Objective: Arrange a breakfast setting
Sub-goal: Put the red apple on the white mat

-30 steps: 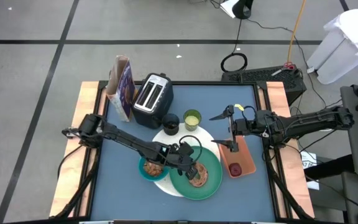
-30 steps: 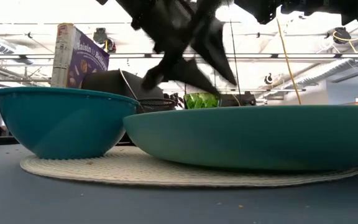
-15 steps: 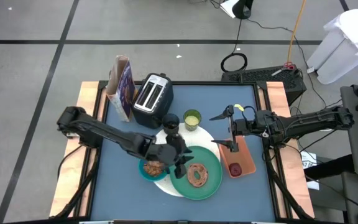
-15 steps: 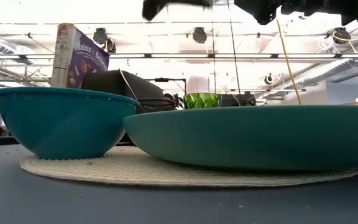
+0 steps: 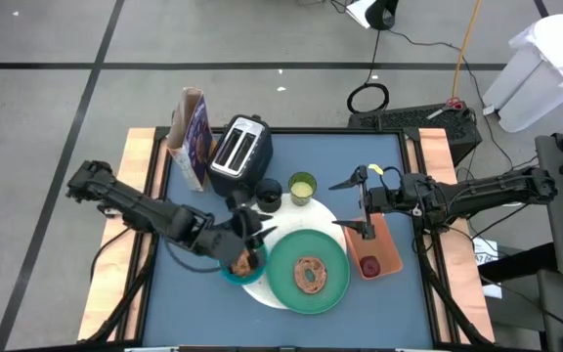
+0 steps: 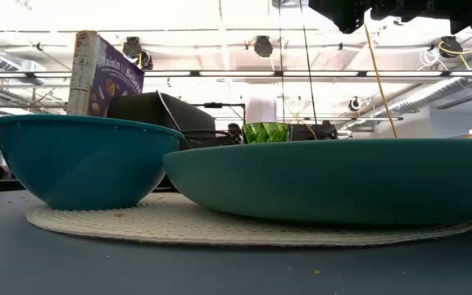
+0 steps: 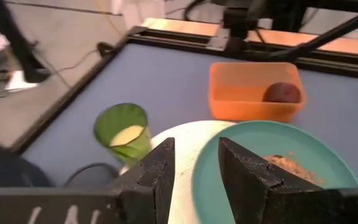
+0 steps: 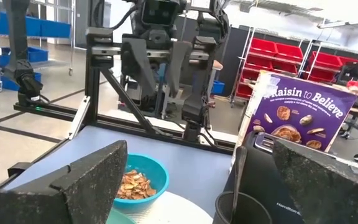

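The large green plate (image 5: 308, 276) with a round brown pastry lies on the white round plate (image 5: 289, 217), partly over it. The small teal bowl (image 5: 231, 266), holding cereal, stands on that plate's left edge. The black cup (image 5: 268, 195) and yellow-green cup (image 5: 302, 186) stand at its far edge. A thin spoon handle (image 8: 237, 167) rises from the black cup. The small red fruit (image 5: 369, 264) lies in the orange tray (image 5: 376, 249). My left gripper (image 5: 254, 231) hangs open and empty above the bowl's far side. My right gripper (image 5: 338, 203) is wide open and empty beside the tray's far end.
The silver-black toaster (image 5: 241, 154) and a purple cereal box (image 5: 192, 137) stand at the far left of the blue table. The table has raised wooden rails on its left and right sides. Bare blue surface lies near the front left (image 5: 189, 303).
My left gripper has risen from over the green plate, leaving the low view, and drawn back toward the table's left edge, ending above the teal bowl. The pastry stays on the green plate. My right arm has kept still.
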`<action>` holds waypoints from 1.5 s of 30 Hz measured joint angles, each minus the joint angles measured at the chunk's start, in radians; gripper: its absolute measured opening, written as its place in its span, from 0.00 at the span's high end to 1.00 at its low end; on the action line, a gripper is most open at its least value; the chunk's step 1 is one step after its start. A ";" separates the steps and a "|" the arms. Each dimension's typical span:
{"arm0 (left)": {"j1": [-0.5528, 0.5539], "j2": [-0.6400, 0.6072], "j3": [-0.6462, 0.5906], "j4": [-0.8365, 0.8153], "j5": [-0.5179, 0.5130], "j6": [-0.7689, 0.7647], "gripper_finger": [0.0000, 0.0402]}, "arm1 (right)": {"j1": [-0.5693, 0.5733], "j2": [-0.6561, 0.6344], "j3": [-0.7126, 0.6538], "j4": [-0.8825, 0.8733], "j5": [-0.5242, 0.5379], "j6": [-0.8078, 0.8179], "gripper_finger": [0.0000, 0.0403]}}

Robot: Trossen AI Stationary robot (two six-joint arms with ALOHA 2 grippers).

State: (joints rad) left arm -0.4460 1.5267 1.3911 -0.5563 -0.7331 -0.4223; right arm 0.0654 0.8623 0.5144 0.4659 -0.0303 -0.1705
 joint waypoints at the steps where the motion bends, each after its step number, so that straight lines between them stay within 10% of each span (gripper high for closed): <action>1: -0.015 0.000 0.000 -0.016 -0.025 -0.017 0.68 | 0.000 0.000 0.000 0.000 0.000 0.007 0.02; 16: -0.091 0.002 -0.394 0.498 -0.018 -0.068 0.68 | 0.061 -0.156 0.000 -0.045 -0.033 0.297 0.02; 27: -0.040 0.002 -0.437 0.579 0.075 -0.054 0.68 | 0.112 -0.263 0.000 -0.138 -0.206 0.236 0.02; 45: -0.025 0.002 -0.437 0.578 0.109 -0.035 0.68 | 0.277 -0.064 0.390 -1.087 -0.023 0.411 0.02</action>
State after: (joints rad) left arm -0.4706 1.5288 0.9543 0.0219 -0.6239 -0.4572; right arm 0.3425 0.7980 0.9041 -0.6215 -0.0538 0.2408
